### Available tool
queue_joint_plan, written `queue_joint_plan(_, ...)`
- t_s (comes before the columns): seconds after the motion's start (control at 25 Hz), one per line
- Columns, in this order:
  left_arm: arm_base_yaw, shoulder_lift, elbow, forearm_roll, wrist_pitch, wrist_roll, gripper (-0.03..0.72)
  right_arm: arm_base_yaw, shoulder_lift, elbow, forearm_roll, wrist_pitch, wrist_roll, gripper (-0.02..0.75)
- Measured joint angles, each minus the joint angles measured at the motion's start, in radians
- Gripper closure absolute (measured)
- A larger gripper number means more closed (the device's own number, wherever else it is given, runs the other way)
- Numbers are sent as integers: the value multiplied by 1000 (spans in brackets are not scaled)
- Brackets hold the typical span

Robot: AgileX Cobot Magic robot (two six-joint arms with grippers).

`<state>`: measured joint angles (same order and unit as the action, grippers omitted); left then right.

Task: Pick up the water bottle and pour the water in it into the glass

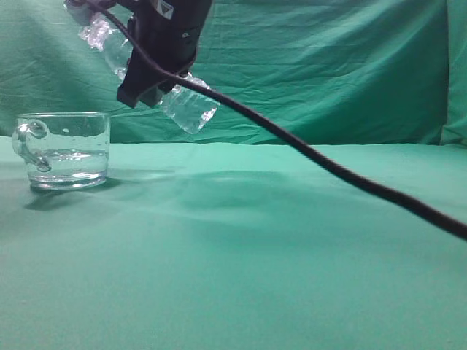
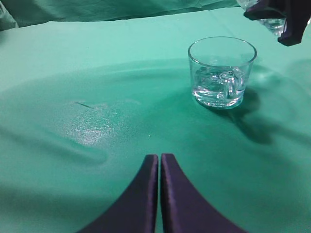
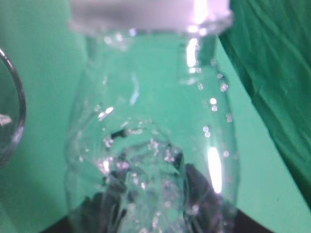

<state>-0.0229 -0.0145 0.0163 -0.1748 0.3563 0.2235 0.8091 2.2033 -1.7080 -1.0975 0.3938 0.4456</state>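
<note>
Closest up, right tool [image 1: 149,69] pinches the water bottle [image 1: 186,108] mid-body, upper left: light, crushable, slick. Left tool [image 2: 159,160] pressed together, idle.

The right pincer [image 1: 149,84] is seen in the exterior view as a glossy black housing narrowing to dark, blunt fingers [image 1: 135,93]. A small pale triangular marking [image 1: 165,8] is borne near the housing's upper edge. A thick black cable [image 1: 321,162] is run from beside the fingers in a long sagging line.

The left pincer [image 2: 159,167] is shown in its wrist view as two smooth, dark purplish-black fingers [image 2: 141,194], curved outward at their bases and tapered to thin tips.
</note>
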Motion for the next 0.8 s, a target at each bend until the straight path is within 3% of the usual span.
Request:
queue_joint_plan(0.28,0,0,0,0,0,0,688,5,-130,0,393,177,2,495)
queue_joint_plan(0.48,0,0,0,0,0,0,688,-44,-283,17,639,246,-55,495)
queue_joint_plan(0.64,0,0,0,0,0,0,688,-128,-446,179,780,160,-103,495)
queue_joint_plan(0.8,0,0,0,0,0,0,688,-226,-611,432,799,-41,-109,495)
